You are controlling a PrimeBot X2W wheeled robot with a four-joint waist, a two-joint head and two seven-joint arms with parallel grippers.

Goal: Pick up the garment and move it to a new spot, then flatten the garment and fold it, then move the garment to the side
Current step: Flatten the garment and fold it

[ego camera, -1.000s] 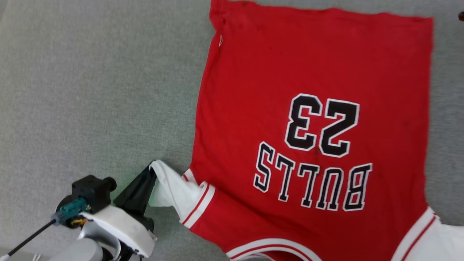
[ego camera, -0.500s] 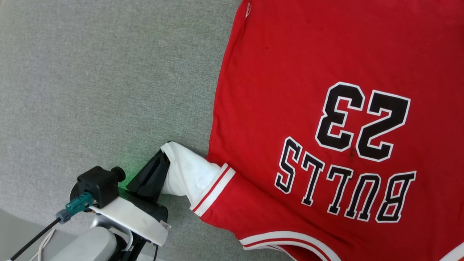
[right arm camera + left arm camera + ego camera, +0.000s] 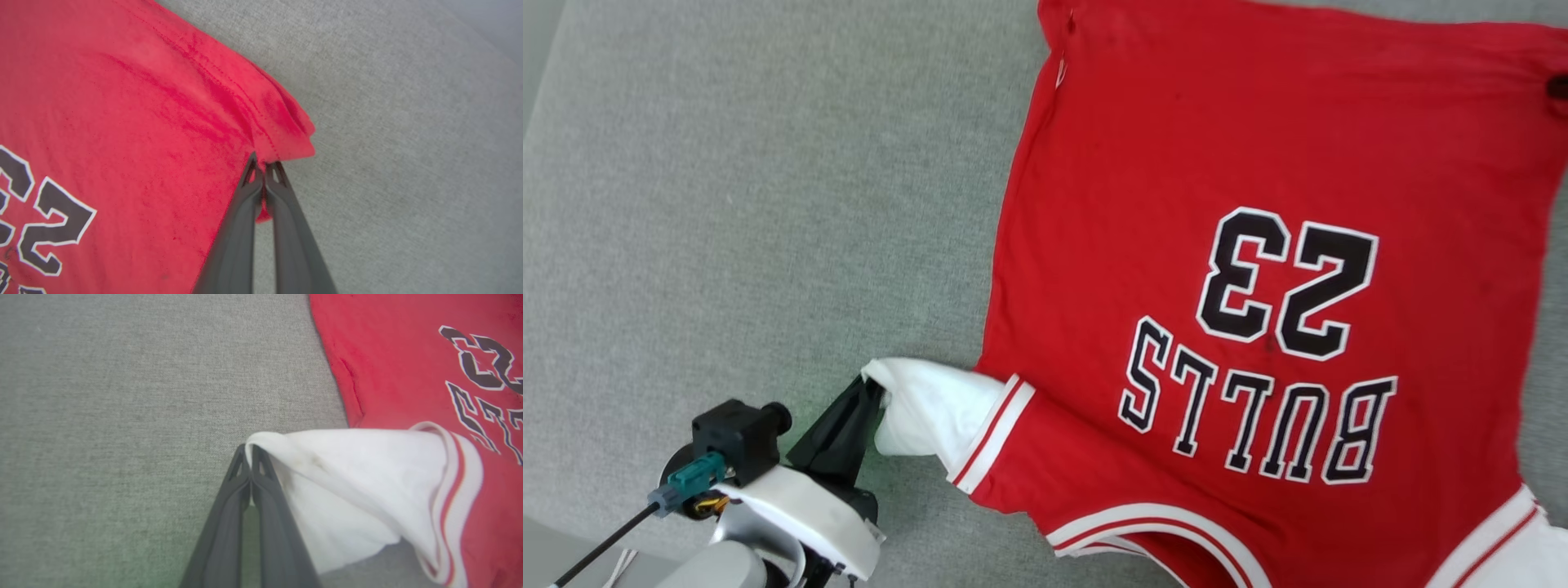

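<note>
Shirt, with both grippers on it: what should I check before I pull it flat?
1. Left gripper shut on the edge of the white sleeve: ok.
2. Right gripper shut on the red hem corner: ok.
3. Shirt lying print side up on the grey surface: ok.
4. Cloth smooth near the right gripper: not ok, creases run from the pinch.
5. Other sleeve spread out: cannot tell, it is cut off at the head view's edge.
</note>
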